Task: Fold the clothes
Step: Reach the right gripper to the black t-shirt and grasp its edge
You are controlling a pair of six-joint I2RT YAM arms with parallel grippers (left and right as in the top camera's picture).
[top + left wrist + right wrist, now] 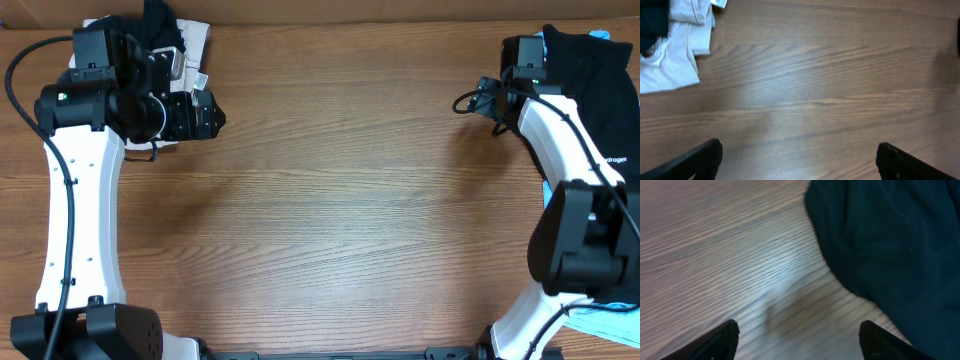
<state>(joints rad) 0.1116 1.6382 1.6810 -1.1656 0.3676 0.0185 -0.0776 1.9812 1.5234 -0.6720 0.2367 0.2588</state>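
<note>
The left arm (75, 200) stretched from seven o'clock up to ten, and the left gripper (800, 162) pointed toward three with its fingers spread wide. The right arm (560, 150) ran from five o'clock to two. The right gripper (797, 340) stood less wide.

From overhead, my left arm (80, 200) covers most of the white garment (195, 45). The right arm (555, 135) hides part of the dark garment (605, 80), which also runs off the right edge. The white lettering (612, 159) on it is too small for me to read. The right wrist view is blurred, with the dark garment cut off at top and right. Both wrist views crop the fingers (695, 162) at the bottom edge.
</note>
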